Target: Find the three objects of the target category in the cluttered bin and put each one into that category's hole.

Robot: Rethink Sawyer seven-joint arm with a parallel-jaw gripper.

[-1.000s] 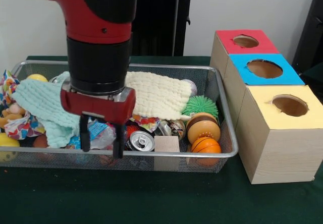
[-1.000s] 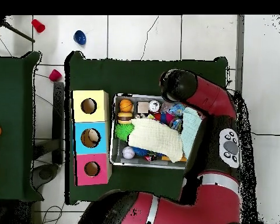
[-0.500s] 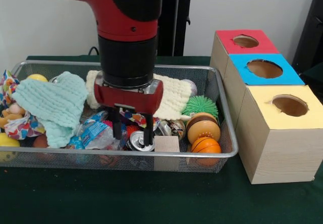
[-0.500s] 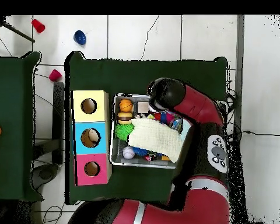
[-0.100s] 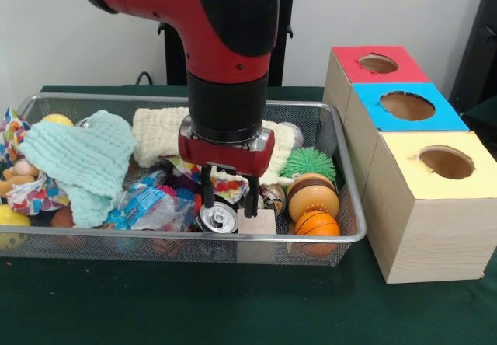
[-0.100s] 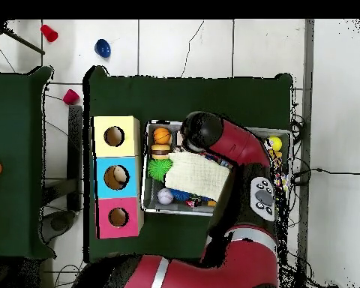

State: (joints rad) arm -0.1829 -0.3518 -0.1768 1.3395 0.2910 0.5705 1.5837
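Green table point(image 5: 233, 314) bearing a cluttered wire bin point(image 5: 342, 228). Claw point(image 5: 230, 197) spread, empty, poised directly above the silver can point(image 5: 217, 217). Search step; next, probably lowering and closing on it.

Mint cloth point(image 5: 81, 158), cream cloth point(image 5: 167, 131), spiky green ball point(image 5: 309, 161) (orange basketball point(image 5: 316, 224) nearby), red, blue, yellow boxes point(image 5: 408, 106).

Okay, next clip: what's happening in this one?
A red Sawyer arm is reaching down into a cluttered wire bin. Its tool hangs open just above a silver can at the bin's front, with a wooden block beside it, and holds nothing. Three boxes stand alongside, with red, blue and yellow holes.
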